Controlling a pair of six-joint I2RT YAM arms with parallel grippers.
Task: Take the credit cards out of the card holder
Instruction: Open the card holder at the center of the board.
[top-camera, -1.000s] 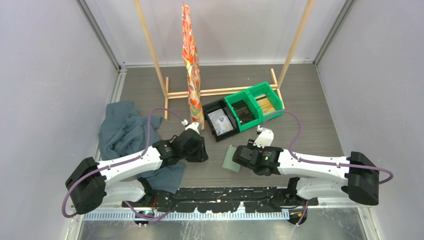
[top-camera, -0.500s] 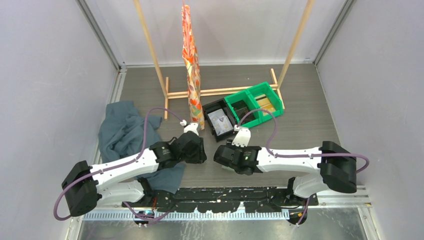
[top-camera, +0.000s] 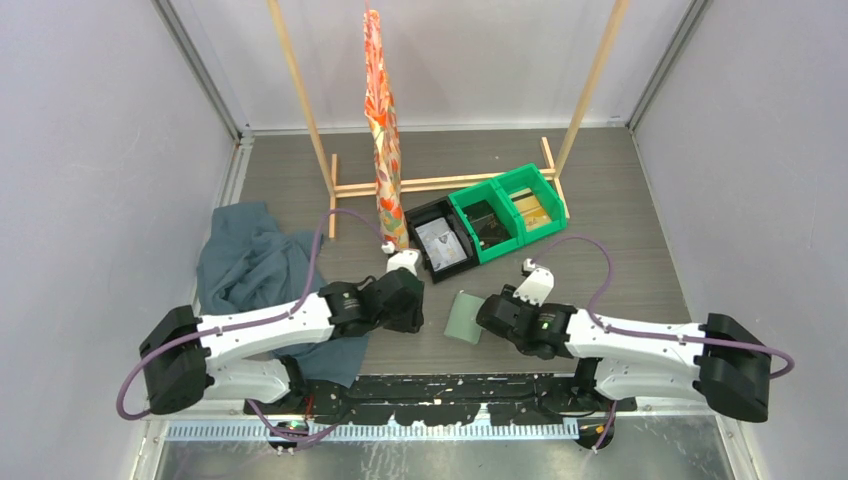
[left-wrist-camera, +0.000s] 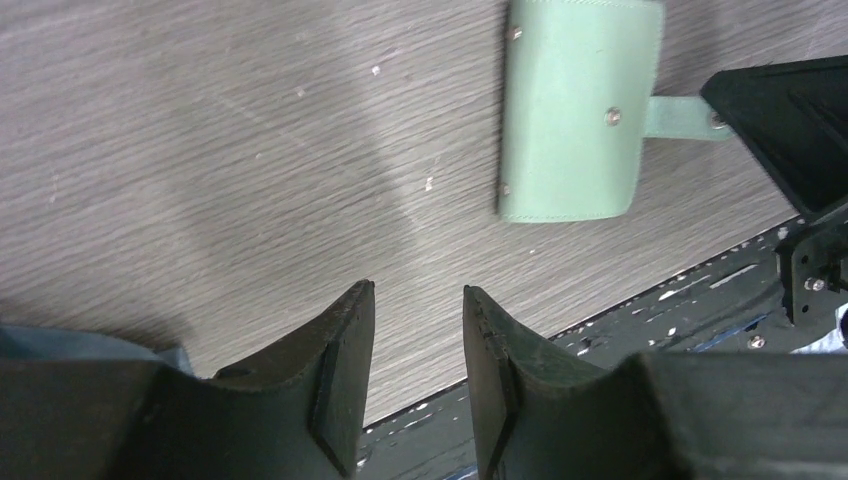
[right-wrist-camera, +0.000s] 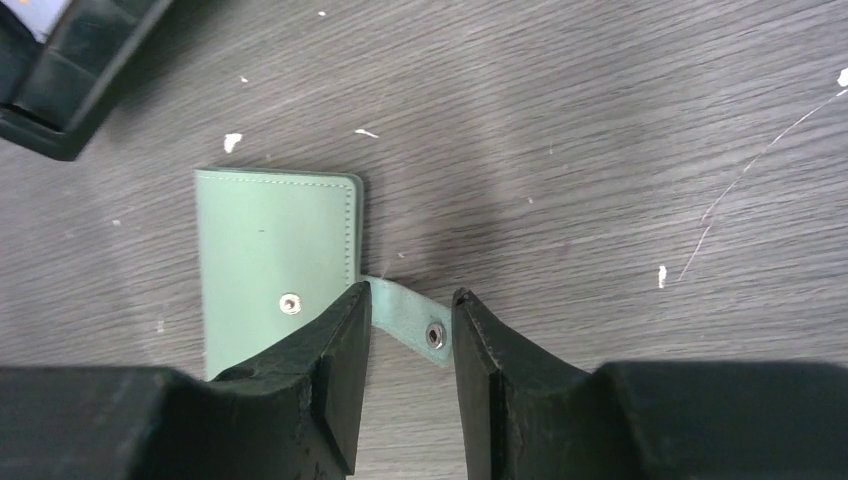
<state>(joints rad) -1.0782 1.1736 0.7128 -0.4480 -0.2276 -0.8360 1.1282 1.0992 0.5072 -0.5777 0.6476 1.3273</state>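
The card holder (top-camera: 463, 316) is a small sage-green wallet lying closed and flat on the wooden table. It shows in the left wrist view as the card holder (left-wrist-camera: 580, 110) and in the right wrist view as the card holder (right-wrist-camera: 275, 250). Its strap (right-wrist-camera: 415, 325), which carries a metal snap, is undone and sticks out to the side. My right gripper (right-wrist-camera: 410, 292) is open, and the strap lies in the gap just beyond its tips. Seen from above, the right gripper (top-camera: 492, 315) sits at the holder's right edge. My left gripper (top-camera: 408, 312) is a short way left of the holder. That left gripper (left-wrist-camera: 418, 290) is open and empty over bare wood. The credit cards are hidden.
A black bin (top-camera: 440, 243) and two joined green bins (top-camera: 510, 212) stand just behind the holder. A dark teal cloth (top-camera: 255, 270) lies under the left arm. A wooden rack (top-camera: 440, 183) with a hanging patterned fabric (top-camera: 380, 130) stands at the back. The table's front edge (left-wrist-camera: 650, 300) is close.
The right arm swung left over the holder, then drew back right, so the holder shows again. The left gripper moved right toward the holder and opened slightly. The holder has not moved.
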